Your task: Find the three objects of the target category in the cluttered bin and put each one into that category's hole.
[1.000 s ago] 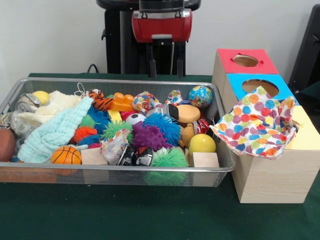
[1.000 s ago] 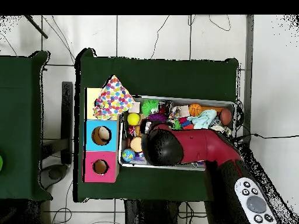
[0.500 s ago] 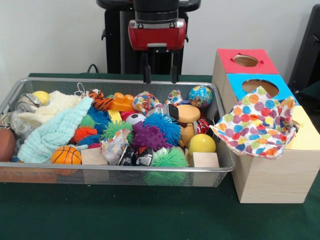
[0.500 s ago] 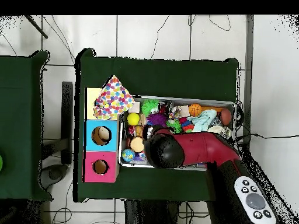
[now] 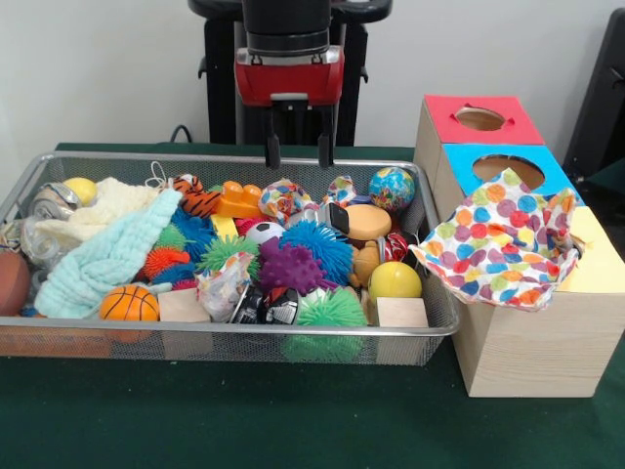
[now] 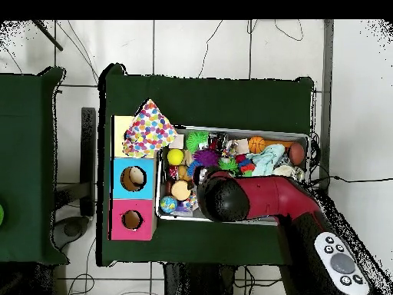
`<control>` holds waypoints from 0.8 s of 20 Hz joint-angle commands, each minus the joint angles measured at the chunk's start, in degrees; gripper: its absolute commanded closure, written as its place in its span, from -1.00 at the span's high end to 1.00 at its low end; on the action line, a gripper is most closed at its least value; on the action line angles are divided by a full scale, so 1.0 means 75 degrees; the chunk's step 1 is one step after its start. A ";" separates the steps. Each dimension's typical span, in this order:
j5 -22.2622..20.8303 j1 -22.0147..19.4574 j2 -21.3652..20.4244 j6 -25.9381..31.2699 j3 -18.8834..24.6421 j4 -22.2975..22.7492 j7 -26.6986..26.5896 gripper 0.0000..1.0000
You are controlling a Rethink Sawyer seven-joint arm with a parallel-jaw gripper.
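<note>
My gripper point(image 5: 298, 158) hangs open and empty over the far rim of the wire mesh bin point(image 5: 225, 337), above the orange toy and a dotted bundle. One dotted white cloth point(image 5: 498, 239) lies draped over the yellow-topped box point(image 5: 601, 262) and hides its hole; it also shows in the overhead view point(image 6: 148, 129). Two small bunches of dotted fabric point(image 5: 283, 198) point(image 5: 342, 188) sit among the toys at the bin's far side. In the overhead view the arm's red head point(image 6: 226, 198) covers the gripper and part of the bin point(image 6: 246, 130).
A mint-green towel point(image 5: 107, 259) and a cream knitted cloth point(image 5: 103, 210) lie at the bin's left. Spiky balls, a basketball point(image 5: 129, 303), a yellow ball point(image 5: 395, 281) and wooden blocks fill the bin. The blue-topped box point(image 5: 508, 168) and red-topped box point(image 5: 479, 118) stand behind the yellow one.
The gripper has moved left along the bin's far rim in the front view and come a little lower. It stays open. The cloth on the yellow box has not moved.
</note>
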 commanded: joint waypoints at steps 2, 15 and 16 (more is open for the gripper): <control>-0.0694 -0.0099 0.0631 -0.0280 0.0084 0.0004 -0.0434 1.00; -0.1144 -0.0146 0.1423 -0.0586 -0.0101 -0.0134 -0.0339 1.00; -0.1194 -0.0147 0.1469 -0.0615 -0.0117 -0.0156 -0.0325 1.00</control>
